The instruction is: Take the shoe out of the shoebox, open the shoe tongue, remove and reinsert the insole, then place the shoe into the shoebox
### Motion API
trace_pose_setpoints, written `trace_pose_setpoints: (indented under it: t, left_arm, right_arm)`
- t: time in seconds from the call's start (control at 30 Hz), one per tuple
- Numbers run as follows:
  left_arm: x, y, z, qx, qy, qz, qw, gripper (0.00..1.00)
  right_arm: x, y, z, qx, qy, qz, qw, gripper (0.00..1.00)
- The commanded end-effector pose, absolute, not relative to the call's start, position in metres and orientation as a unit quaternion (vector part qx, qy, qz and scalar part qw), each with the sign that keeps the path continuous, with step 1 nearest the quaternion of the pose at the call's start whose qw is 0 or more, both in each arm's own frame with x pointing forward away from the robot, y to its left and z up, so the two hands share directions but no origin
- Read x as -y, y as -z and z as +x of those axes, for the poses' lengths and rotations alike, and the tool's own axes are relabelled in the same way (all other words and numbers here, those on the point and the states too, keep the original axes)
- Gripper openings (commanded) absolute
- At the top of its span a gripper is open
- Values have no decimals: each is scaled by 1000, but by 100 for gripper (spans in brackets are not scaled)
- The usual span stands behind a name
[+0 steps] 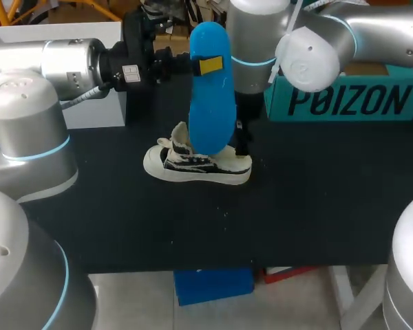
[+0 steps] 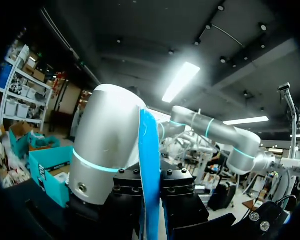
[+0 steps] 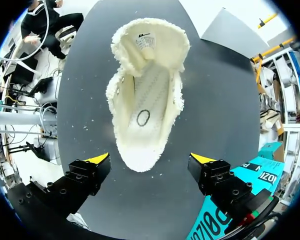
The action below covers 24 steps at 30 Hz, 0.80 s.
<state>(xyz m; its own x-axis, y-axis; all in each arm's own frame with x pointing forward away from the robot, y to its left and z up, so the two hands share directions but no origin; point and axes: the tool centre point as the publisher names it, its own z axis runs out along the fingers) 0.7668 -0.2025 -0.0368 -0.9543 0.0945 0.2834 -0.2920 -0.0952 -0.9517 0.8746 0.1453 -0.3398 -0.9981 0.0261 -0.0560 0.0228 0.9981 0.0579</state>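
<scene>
A blue insole (image 1: 208,103) stands upright above the shoe, with my left gripper (image 1: 208,65) shut on its upper part. In the left wrist view the insole (image 2: 150,170) runs edge-on between the black fingers. The cream and black shoe (image 1: 196,163) lies on the black table, toe pointing left. Seen from above, the shoe (image 3: 147,100) gapes open with its tongue pulled back and no insole inside. My right gripper (image 3: 150,160) hangs open over the heel, one yellow tip on each side, apart from it. In the head view the right gripper (image 1: 242,136) is partly hidden behind the insole.
The teal shoebox (image 1: 344,96) stands at the back right, close behind my right arm, and its side (image 3: 230,220) shows beside the right gripper. A white box (image 1: 89,75) sits at the back left. Bare black tabletop (image 1: 296,206) lies in front of the shoe.
</scene>
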Motion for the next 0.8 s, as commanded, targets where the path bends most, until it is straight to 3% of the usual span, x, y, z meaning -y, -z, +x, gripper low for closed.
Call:
trace_pose_setpoints:
  t: [0.03,0.5,0.8]
  left_arm:
    - [204,37,765,660,-736,77,129,0]
    - [204,37,765,660,-736,77,129,0]
    - [204,37,765,660,-736,77,129,0]
  right_arm:
    - [-132,346,871,-992,-123,20,30,100]
    - [-146,349,865,-896,-435,14,88,100]
    - [-152,356,864,-826,-555,23,95,100]
